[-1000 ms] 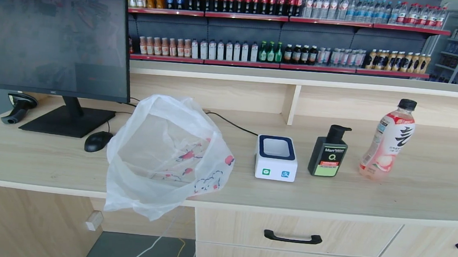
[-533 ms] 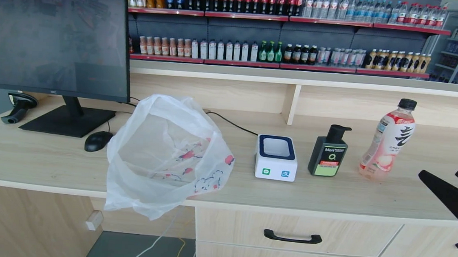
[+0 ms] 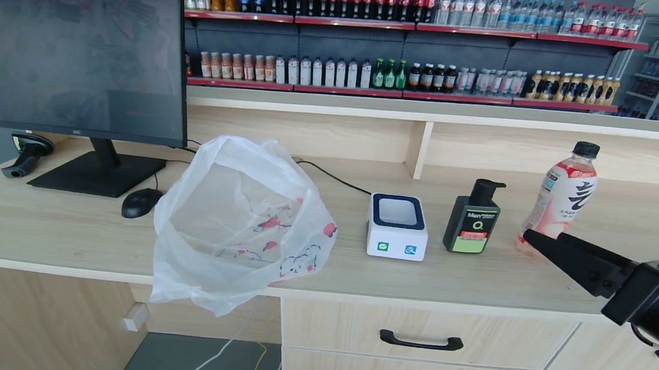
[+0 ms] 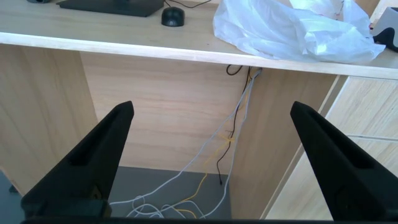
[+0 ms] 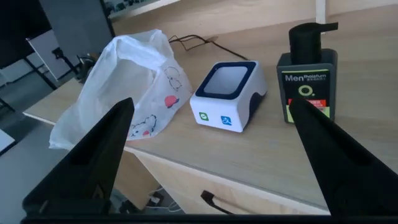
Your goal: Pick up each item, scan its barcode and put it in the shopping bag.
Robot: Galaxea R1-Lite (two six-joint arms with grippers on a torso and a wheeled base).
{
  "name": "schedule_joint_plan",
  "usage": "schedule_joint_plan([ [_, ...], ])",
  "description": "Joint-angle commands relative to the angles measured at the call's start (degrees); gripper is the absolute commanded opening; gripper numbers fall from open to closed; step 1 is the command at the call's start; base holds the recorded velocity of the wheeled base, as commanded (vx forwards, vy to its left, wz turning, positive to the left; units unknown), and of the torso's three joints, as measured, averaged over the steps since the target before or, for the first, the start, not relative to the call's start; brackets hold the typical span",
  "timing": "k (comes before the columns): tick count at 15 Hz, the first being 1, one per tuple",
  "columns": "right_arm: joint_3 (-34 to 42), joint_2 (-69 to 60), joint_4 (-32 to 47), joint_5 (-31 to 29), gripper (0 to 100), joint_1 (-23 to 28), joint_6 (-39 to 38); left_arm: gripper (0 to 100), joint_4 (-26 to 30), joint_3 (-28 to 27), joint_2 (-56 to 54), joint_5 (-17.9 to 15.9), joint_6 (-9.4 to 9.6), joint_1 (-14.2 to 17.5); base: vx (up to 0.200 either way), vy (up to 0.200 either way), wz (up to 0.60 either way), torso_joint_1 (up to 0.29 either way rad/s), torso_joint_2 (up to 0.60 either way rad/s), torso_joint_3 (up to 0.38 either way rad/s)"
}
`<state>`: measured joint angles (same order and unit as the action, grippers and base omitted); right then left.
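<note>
counter (image 3: 475, 279): pale wood, drawers below.
monitor (image 3: 80, 59): dark screen, at the counter's left end.
bag (image 3: 238, 219): white plastic, mouth gaping, sagging over the front edge.
right gripper (image 5: 211, 104): jaws spread wide, low over the counter's right end.
left gripper (image 4: 212, 106): jaws spread wide, below the counter's edge.
drink bottle (image 3: 561, 197): pink, upright, far right; right gripper's tip by its foot.
pump bottle (image 3: 472, 220): dark, upright, just left of the drink bottle.
scanner (image 3: 397, 225): white box between bag and pump bottle.
mouse (image 3: 141, 202): black, left of the bag.
</note>
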<state>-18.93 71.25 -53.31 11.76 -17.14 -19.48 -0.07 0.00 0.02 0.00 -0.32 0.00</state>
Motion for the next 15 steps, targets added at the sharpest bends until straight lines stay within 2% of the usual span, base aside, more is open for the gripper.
schedule_joint_plan([
  [1, -0.2, 4.2, -4.1, 0.0, 100, 0.0, -2.3, 100, 0.0, 0.0, 0.0, 0.0, -0.03, 0.0, 0.000, 0.000, 0.00, 0.000, 0.00, 0.000],
  [4, 2.0, 9.2, -10.8, -0.1, 100, -0.3, -7.4, 100, 0.0, 0.0, 0.0, 0.0, -0.03, 0.0, 0.000, 0.000, 0.00, 0.000, 0.00, 0.000],
  [8, 1.4, 19.7, -21.6, -0.2, 100, 0.5, -8.2, 100, 0.0, 0.0, 0.0, 0.0, -0.03, 0.0, 0.000, 0.000, 0.00, 0.000, 0.00, 0.000],
  [9, 1.5, 23.6, -27.9, -0.8, 100, 2.2, -8.1, 100, 0.0, 0.0, 0.0, 0.0, -0.03, 0.0, 0.000, 0.000, 0.00, 0.000, 0.00, 0.000],
  [11, 1.0, 28.0, -34.1, -0.9, 100, 5.5, -7.9, 100, 0.0, 0.0, 0.0, 0.0, -0.03, 0.0, 0.000, 0.000, 0.00, 0.000, 0.00, 0.000],
  [15, 0.3, 30.0, -34.9, -1.0, 100, 5.5, -8.2, 100, 0.0, 0.0, 0.0, 0.0, -0.03, 0.0, 0.000, 0.000, 0.00, 0.000, 0.00, 0.000],
])
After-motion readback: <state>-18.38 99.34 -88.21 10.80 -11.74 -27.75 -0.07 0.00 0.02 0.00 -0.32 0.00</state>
